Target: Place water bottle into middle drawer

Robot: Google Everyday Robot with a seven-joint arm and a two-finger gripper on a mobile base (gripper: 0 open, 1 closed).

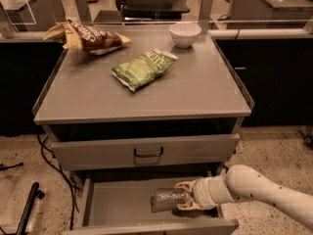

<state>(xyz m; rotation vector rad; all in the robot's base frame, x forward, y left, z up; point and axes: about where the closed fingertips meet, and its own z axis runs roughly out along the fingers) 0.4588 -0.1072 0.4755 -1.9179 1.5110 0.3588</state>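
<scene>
The water bottle (167, 199), clear and crinkled, lies on its side inside the open middle drawer (115, 205), right of its centre, low over the grey floor. My gripper (186, 196) comes in from the right on a white arm (254, 190). Its tan fingers (185, 185) are closed around the bottle's right end, which hides the cap. I cannot tell whether the bottle rests on the drawer floor or hangs just above it.
Above the open drawer is a closed grey drawer front with a black bar handle (148, 152). On the cabinet top (205, 94) lie a green chip bag (143, 68), a brown chip bag (90, 37) and a white bowl (185, 34). Black cables (49, 155) hang at the left.
</scene>
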